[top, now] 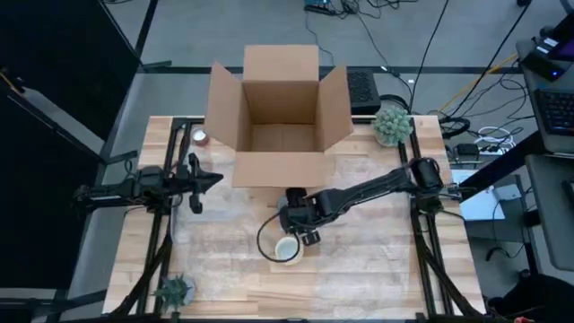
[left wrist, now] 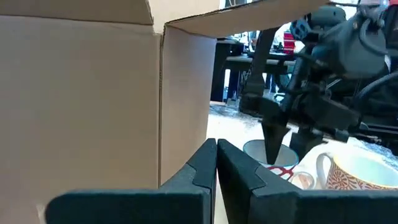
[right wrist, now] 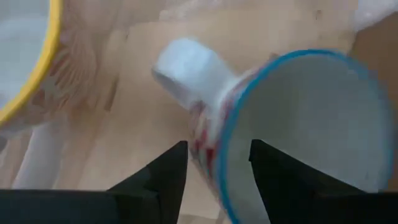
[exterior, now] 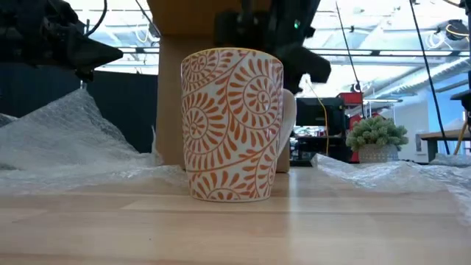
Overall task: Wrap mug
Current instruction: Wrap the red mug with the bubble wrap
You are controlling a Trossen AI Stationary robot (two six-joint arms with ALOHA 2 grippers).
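**Mug at risk of tipping into its neighbour**

Mug (right wrist: 298, 124) with the blue rim and red pattern stands near the middle of the table (exterior: 235, 228), in front of the cardboard box (top: 278, 108), mostly hidden under the right arm in the high view. The right gripper (right wrist: 217, 144) is over it with fingers spread. One finger is inside the cup and one is outside, beside the white handle, and the wall between them is not yet pinched.

A grip on one side of the rim is off-centre, so I judge the cup could swing or slip once lifted. If the fingers close unevenly, they may push the cup over first.

The orange-patterned mug (exterior: 232, 125) stands just beside it, and a sideways shove could knock the two together.

Bubble wrap (exterior: 66, 140) lies crumpled on both sides. Whether any of it is under the blue-rimmed cup I cannot tell, and dragging the cup could bunch the sheet.

The left gripper (left wrist: 216, 152) waits beside the box with its fingers pressed together.
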